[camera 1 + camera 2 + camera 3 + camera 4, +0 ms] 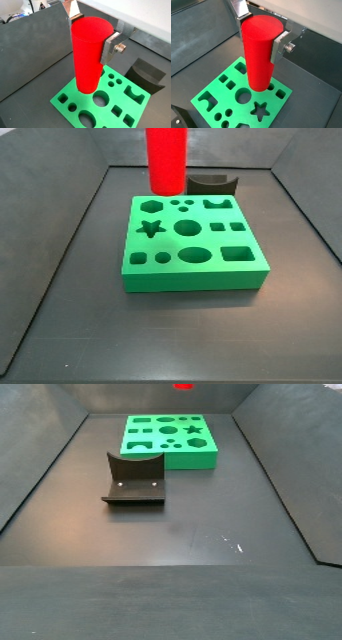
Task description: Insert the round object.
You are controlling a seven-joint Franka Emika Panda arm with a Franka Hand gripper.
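The round object (90, 55), a tall bright red cylinder, is upright between my gripper's silver fingers in both wrist views (259, 55). The gripper (92, 35) is shut on its upper part and holds it in the air above the green block (77, 106) with shaped holes. Its lower end hangs near a large round hole (243, 93) in the block (281, 97). In a side view the cylinder (166, 158) stands over the far left part of the block (187, 278), and the gripper is above the frame. Another side view shows only its red tip (185, 386).
The dark fixture (211, 183) stands on the floor just beyond the block, also seen in a wrist view (148, 75) and a side view (134, 479). Dark walls enclose the floor on the sides.
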